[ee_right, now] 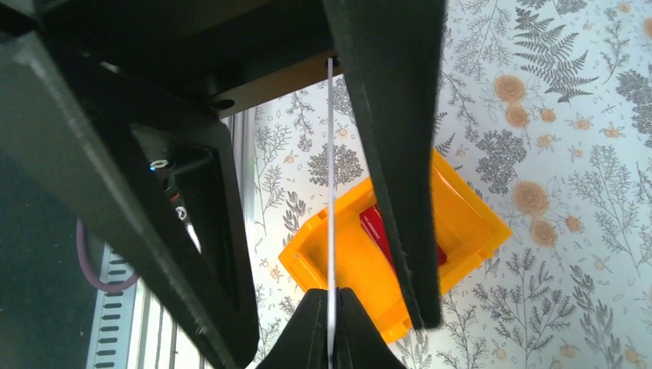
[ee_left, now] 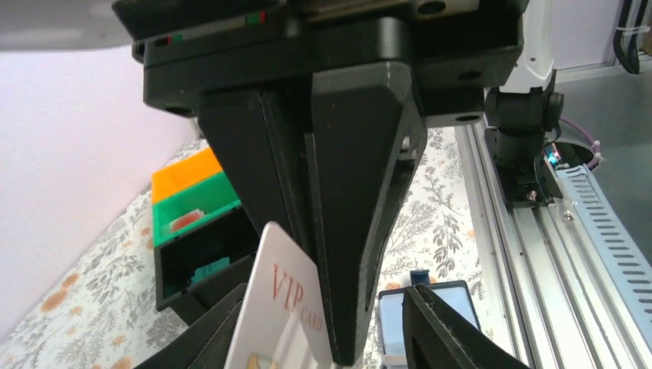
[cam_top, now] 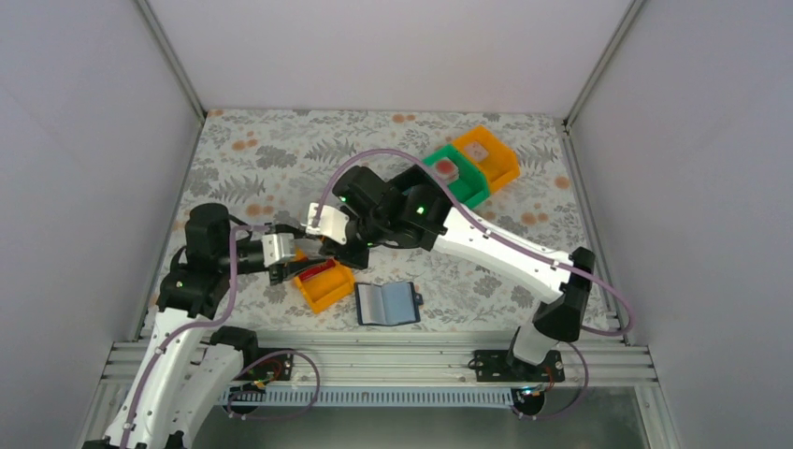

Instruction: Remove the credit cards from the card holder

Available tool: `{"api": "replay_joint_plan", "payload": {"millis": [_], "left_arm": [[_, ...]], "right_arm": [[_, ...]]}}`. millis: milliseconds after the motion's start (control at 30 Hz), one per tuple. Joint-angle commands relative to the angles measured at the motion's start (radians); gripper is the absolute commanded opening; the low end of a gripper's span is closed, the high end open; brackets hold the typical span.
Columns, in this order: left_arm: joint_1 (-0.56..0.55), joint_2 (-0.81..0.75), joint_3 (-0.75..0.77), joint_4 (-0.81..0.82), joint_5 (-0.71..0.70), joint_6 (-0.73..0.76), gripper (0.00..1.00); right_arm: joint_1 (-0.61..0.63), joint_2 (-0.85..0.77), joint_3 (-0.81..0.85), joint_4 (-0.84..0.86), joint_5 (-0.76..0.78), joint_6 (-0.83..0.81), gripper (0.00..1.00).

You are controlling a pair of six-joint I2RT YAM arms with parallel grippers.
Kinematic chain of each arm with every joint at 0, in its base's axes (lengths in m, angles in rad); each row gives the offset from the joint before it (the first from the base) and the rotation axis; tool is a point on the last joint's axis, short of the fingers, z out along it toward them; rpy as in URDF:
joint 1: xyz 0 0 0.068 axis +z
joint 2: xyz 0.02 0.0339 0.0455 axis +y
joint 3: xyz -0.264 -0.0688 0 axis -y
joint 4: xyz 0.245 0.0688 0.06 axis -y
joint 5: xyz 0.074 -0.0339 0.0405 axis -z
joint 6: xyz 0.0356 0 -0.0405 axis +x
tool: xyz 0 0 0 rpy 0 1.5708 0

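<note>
The right gripper [ee_right: 332,304] is clenched on the lower edge of a white card [ee_left: 277,307] printed "VIP CARD" and holds it upright in the air. The left gripper [ee_left: 327,288] faces it with its jaws apart, one finger on each side of the card. One finger [ee_right: 396,169] is just beside the card's face, and I cannot tell if it touches.

Below them sits the near orange bin [ee_right: 469,223], with a red card [ee_right: 371,223] lying inside. It stands on the flowered table [cam_top: 281,150] close to the front edge, left of centre. The card holder [cam_top: 388,302] lies open and flat just right of that bin, also by the front edge.

Toward the far right corner stand a black bin [ee_left: 200,254], a green bin [cam_top: 465,182] and a far orange bin [cam_top: 500,164] in a row.
</note>
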Motion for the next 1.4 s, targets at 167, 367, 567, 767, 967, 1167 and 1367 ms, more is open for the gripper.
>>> {"api": "replay_joint_plan", "payload": {"millis": [167, 367, 567, 767, 967, 1167, 1367], "left_arm": [[-0.005, -0.001, 0.052, -0.05, 0.005, 0.094, 0.17], [-0.004, -0.001, 0.086, -0.031, -0.007, 0.0, 0.02], [0.021, -0.015, 0.042, 0.334, 0.001, -0.487, 0.02], [0.046, -0.03, -0.028, 0.838, -0.03, -1.005, 0.02], [0.052, -0.044, -0.063, 1.018, -0.076, -1.18, 0.02], [0.052, -0.056, -0.078, 1.11, -0.08, -1.24, 0.02], [0.052, -0.063, -0.131, 1.206, -0.098, -1.308, 0.02]], "right_arm": [[0.006, -0.054, -0.031, 0.017, 0.004, -0.043, 0.04], [0.005, -0.083, -0.087, 0.044, 0.017, -0.047, 0.04], [-0.025, -0.227, -0.218, 0.221, 0.023, -0.015, 0.14], [-0.123, -0.46, -0.464, 0.555, -0.134, 0.039, 0.62], [-0.146, -0.506, -0.509, 0.799, -0.26, 0.128, 0.74], [-0.183, -0.431, -0.464, 0.845, -0.291, 0.199, 0.84], [-0.221, -0.33, -0.385, 0.871, -0.457, 0.212, 0.92]]}}
